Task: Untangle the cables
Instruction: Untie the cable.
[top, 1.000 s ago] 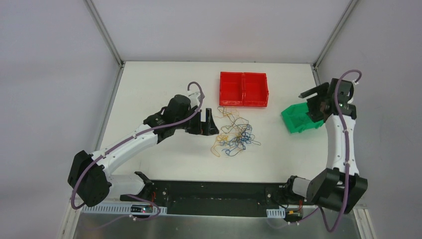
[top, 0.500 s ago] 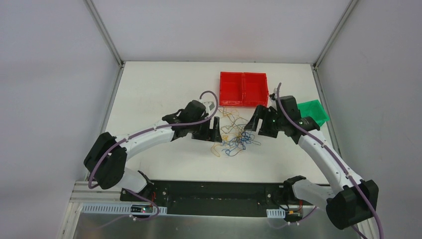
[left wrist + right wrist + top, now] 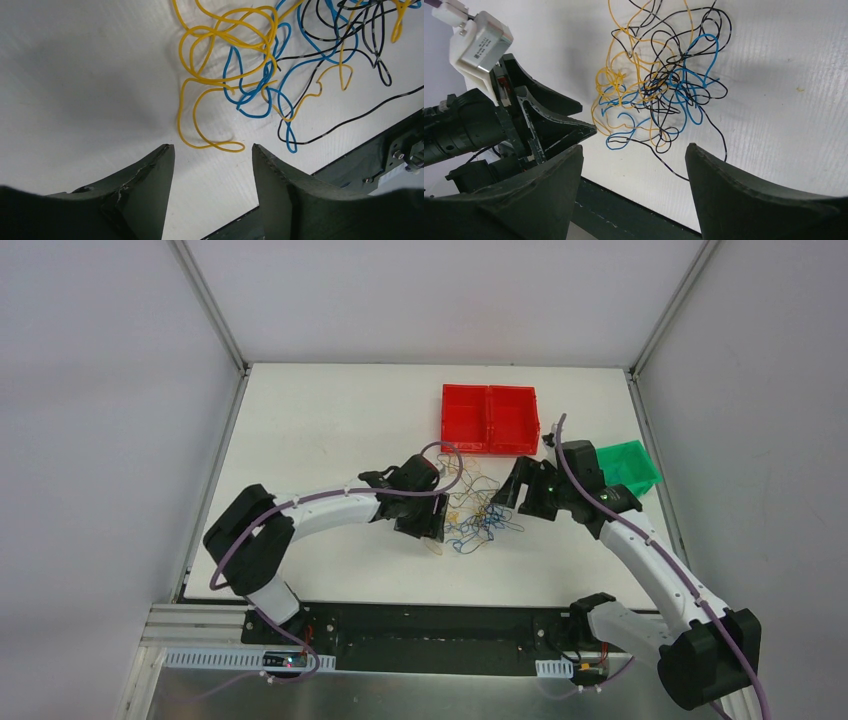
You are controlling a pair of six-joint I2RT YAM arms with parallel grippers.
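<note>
Since the preceding frames the left gripper [image 3: 433, 528] has advanced to the tangle's left edge with its jaws narrowed, while the right gripper [image 3: 512, 492] has swung in to the tangle's right edge. White bench [image 3: 300, 440] carries everything. Red bin [image 3: 490, 420] lies beyond both grippers; green bin [image 3: 630, 465] lies behind the right gripper. Cables [image 3: 478, 512], yellow, blue and black, form one loose clump between the two grippers, its long axis running from the red bin towards the bench's near edge. Both grippers stand spread, holding nothing; a yellow loop [image 3: 215, 146] lies just ahead of the left gripper's fingertips.
</note>
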